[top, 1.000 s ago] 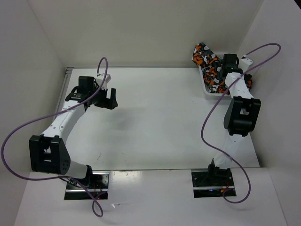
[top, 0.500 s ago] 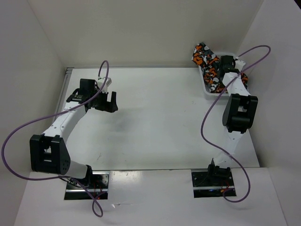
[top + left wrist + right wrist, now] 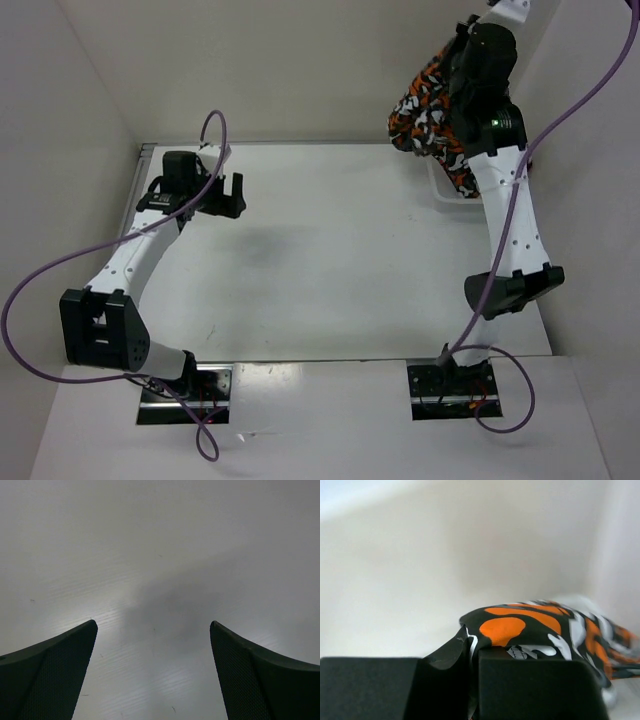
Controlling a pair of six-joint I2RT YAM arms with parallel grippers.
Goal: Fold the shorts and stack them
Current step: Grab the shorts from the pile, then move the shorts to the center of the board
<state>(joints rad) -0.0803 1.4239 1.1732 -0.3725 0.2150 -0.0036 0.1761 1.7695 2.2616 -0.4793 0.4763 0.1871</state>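
Right fingers [image 3: 535, 690] pinching shorts [image 3: 425, 115] hanging over white basket [image 3: 440, 188], left fingers [image 3: 45, 680] spread above table [image 3: 330, 260]

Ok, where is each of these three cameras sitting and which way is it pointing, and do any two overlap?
Top external: fixed above and behind the arm bases, looking down on the table; both arms show.
Left wrist: on the left arm, facing down at the table; the open left gripper frames it.
Right wrist: on the raised right arm, facing a white wall; the right gripper is shut on the shorts.
Shared: top external and right wrist both show the shorts.
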